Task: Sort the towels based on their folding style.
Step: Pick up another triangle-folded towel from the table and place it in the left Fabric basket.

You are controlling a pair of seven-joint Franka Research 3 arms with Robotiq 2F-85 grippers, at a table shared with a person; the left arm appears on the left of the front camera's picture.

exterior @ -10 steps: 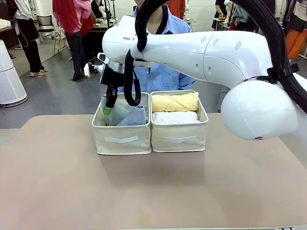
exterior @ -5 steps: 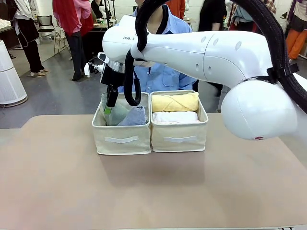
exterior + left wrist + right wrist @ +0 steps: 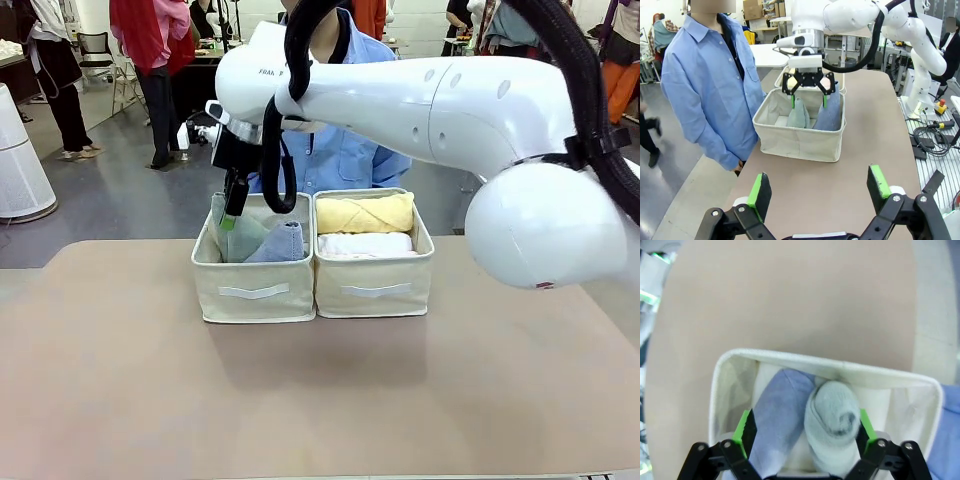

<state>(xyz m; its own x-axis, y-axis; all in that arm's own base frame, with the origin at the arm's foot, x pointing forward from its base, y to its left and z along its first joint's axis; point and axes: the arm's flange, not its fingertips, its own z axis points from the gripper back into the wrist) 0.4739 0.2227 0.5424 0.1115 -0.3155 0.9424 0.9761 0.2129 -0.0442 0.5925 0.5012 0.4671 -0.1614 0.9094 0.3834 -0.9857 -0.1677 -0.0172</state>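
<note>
A: Where are your cone towels?
B: The grey-green cone [image 3: 832, 412] and the light blue cone [image 3: 777, 415] stand directly under your right end effector [image 3: 802, 432], inside the left bin [image 3: 253, 290], grouped by fold.
A: Its fingers?
B: Spread apart, gripping nothing. Your left end effector [image 3: 818, 191] is likewise apart.

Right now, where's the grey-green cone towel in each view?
Front view: grey-green towel, in the left bin, left of the blue towel.
Left wrist view: in the near bin, left of the blue one, under the right end effector.
Right wrist view: bottom centre, between the fingers.
Shared landmark: blue towel.
</note>
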